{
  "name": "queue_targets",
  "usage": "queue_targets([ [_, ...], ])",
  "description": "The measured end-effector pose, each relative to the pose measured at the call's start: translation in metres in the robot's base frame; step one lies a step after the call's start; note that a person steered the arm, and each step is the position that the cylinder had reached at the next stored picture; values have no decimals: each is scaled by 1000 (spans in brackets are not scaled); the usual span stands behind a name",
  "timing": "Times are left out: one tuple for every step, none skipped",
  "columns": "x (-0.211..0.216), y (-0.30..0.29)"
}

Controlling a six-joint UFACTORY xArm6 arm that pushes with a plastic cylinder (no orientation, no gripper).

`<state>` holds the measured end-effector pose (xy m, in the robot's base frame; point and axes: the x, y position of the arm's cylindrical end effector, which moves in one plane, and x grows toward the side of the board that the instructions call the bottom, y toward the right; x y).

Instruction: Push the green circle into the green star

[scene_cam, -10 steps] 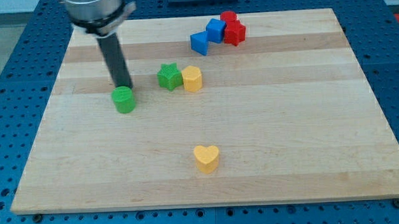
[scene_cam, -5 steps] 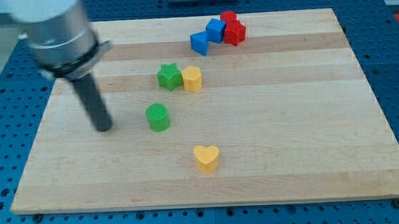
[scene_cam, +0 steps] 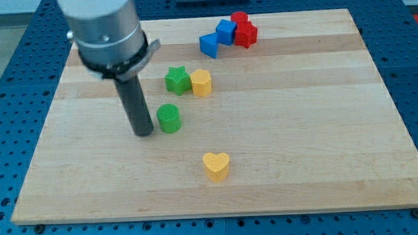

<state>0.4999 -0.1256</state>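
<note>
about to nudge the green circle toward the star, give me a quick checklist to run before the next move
1. Tip located: ok. My tip sits just to the view's left of the green circle.
2. Tip touching the circle: cannot tell; they look very close, but a thin gap may remain.
3. Push line: not ok. The green star lies toward the view's top of the circle, so a push from the left would slide it past.
4. Path between circle and star: ok, bare board only.
5. Neighbour risk: not ok. The yellow block sits against the star's right side and may get shoved.
6. Yellow heart: ok, well below the route.
</note>
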Motion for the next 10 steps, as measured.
queue_targets([
  [19, 13],
  [-4, 29],
  [-54, 17],
  [-49, 6],
  [8, 3],
  [15, 29],
  [-25, 53],
  [-54, 39],
  [-69, 30],
  [-34, 19],
])
